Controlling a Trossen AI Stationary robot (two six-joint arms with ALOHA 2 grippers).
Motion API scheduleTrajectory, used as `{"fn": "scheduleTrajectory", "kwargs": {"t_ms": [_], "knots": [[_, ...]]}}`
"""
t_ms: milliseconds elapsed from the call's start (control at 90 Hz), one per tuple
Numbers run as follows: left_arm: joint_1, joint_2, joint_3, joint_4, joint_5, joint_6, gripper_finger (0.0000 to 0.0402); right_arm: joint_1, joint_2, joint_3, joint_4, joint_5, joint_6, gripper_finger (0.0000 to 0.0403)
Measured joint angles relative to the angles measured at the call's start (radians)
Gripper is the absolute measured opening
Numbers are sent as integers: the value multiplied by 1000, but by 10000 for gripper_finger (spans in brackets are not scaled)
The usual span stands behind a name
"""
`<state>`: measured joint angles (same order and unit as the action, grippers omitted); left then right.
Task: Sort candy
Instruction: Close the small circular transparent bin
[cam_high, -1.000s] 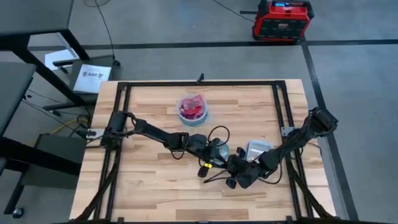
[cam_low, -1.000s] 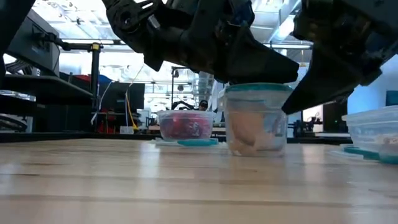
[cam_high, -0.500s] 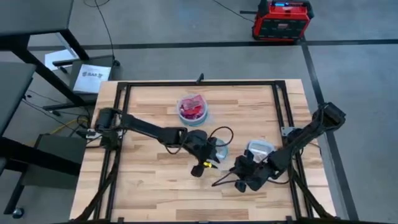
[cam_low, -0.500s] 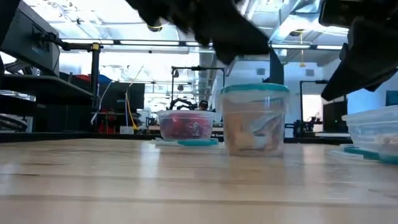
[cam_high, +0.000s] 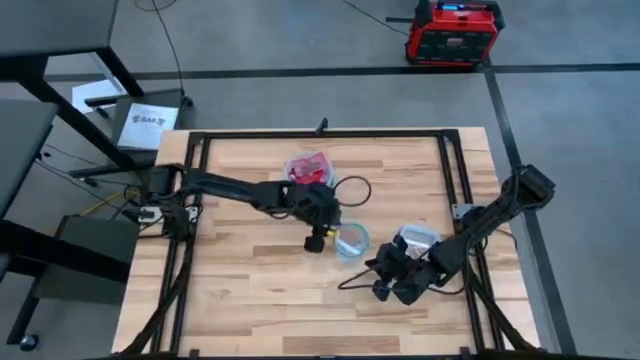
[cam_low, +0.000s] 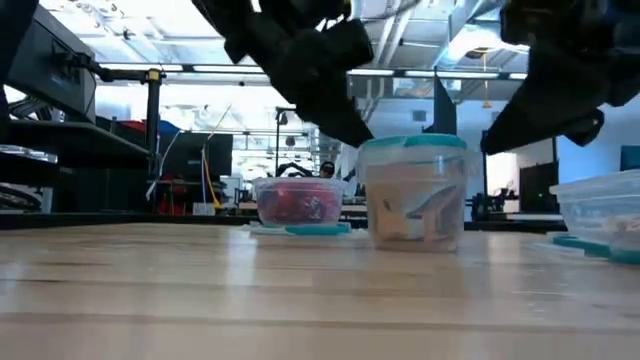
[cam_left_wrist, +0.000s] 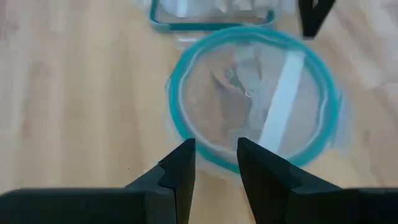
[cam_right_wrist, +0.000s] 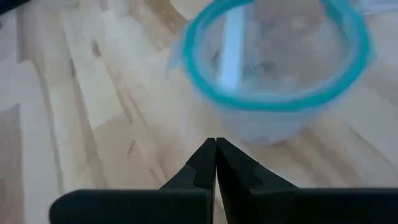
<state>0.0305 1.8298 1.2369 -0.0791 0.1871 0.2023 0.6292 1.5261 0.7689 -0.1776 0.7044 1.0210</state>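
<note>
Candy, pale lot: whitish-silver wrapped sweets (cam_left_wrist: 239, 84) lie inside the clear round bowl (cam_high: 351, 240), directly ahead of the left claw's tips and just ahead of the right claw.
Candy, red lot: red wrapped sweets (cam_high: 308, 170) fill a second round bowl (cam_low: 294, 201), beyond the left claw toward the back of the surface, partly under the left arm in the high view.
Left claw: left claw (cam_left_wrist: 213, 163) hangs over the near rim of the pale-candy bowl; fingers a narrow gap apart, nothing between them.
Right claw: right claw (cam_right_wrist: 216, 163) sits low, on the side of that same bowl opposite the left claw; fingers pressed together, holding nothing.
Near bowl: bluish-green rim, upright on the wooden surface (cam_high: 240, 290), between the two claws. Low view shows the pale sweets heaped in its lower part.
Tub: clear rectangular tub (cam_high: 418, 240) with teal rim, just beside the near bowl, close to the right arm. Contents not readable.
Far bowl: well apart from the right claw; upright on what looks like a teal lid in the low view.
Cable: dark looped cable (cam_high: 352, 189) lies near the left wrist, between the two bowls.
Beyond the surface: red and black case (cam_high: 452, 32) on the floor; white sheet of paper (cam_high: 147, 126) off the far left corner.
</note>
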Motion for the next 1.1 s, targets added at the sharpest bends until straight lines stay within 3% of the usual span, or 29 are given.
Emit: {"fn": "scheduleTrajectory", "kwargs": {"t_ms": [378, 633, 744, 867, 967, 1100], "knots": [[-111, 16, 0, -15, 60, -161, 107, -85, -22, -3, -147, 4, 10, 0], [-151, 1, 22, -14, 2, -189, 107, -103, -63, -3, -190, -47, -24, 0], [-152, -15, 72, -68, -13, -169, 107, -65, -103, 2, -167, -54, -24, 0], [-144, -56, 112, -210, -100, -70, 107, 10, -119, 8, -79, -55, 22, 0], [-116, -98, 116, -278, -144, -3, 107, 58, -76, 8, 14, -63, 49, 0], [-54, -114, 75, -247, -152, 18, 107, 51, 16, 8, 112, -55, 52, 0]]}}
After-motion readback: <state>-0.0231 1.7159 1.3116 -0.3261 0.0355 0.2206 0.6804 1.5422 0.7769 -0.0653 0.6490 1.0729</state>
